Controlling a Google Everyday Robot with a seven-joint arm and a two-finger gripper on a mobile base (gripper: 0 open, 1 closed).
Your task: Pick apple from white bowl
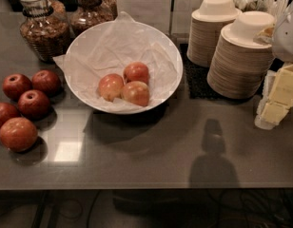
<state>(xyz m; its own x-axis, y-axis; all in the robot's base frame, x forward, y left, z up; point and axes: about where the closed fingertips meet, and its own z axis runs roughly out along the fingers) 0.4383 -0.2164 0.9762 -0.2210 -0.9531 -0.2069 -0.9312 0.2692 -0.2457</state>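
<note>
The dark table (pixel 151 146) runs the whole width of the room in front of me. The biggest thing on it is the white bowl (pixel 92 39), wide and shallow, lined with crinkled paper and set left of centre. To its right stand two stacks of small cream paper bowls (pixel 239 63), and behind it are two glass jars (pixel 44 25) of something brown. The gripper (pixel 275 103) hangs at the far right edge of the view, well above the table and just beside the nearer stack. I cannot tell whether its jaws are open or closed.

Five dark red apples (pixel 25 103) sit loose on the table left of the bowl. Inside the bowl are three more, huddled and touching near the front wall. The apple (pixel 111 87), the palest, with a pink blush over yellow, is the leftmost. A redder apple (pixel 136 72) lies behind it to the right and a third apple (pixel 135 93) in front to the right.

So the target lies well to the left of the jaws, across open table and over the bowl's right rim, with its two neighbours on the near side. It is round, so no grip axis is favoured. I'd judge a descent from above safest.
</note>
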